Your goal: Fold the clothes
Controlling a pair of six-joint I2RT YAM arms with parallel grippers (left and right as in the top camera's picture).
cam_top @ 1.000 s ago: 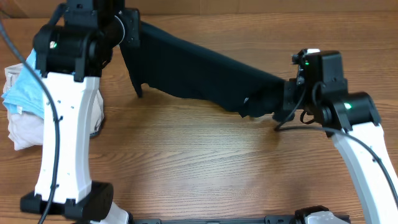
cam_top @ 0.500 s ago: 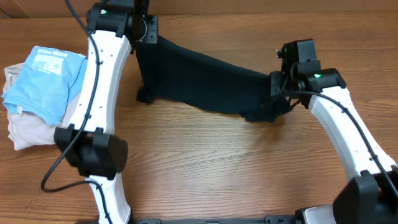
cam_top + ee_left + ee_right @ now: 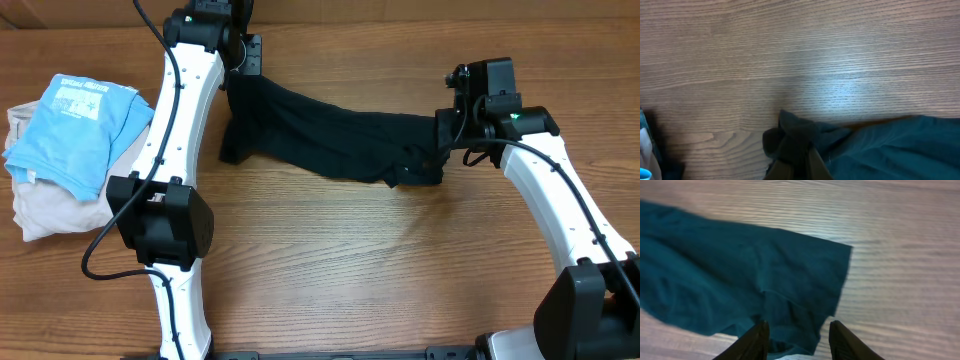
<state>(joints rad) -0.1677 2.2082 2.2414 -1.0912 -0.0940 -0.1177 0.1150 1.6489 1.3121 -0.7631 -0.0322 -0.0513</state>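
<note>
Across the upper middle of the overhead frame, the dark garment (image 3: 330, 140) spans both grippers. Left gripper (image 3: 243, 72) clamps one end; right gripper (image 3: 442, 135) is open. Folded clothes (image 3: 65, 150) sit at far left on the table (image 3: 350, 270).

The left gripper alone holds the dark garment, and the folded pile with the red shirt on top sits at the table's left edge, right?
Not quite: the overhead view shows the top shirt of the pile is light blue, not red. The rest holds: the left gripper alone holds the dark garment.
</note>
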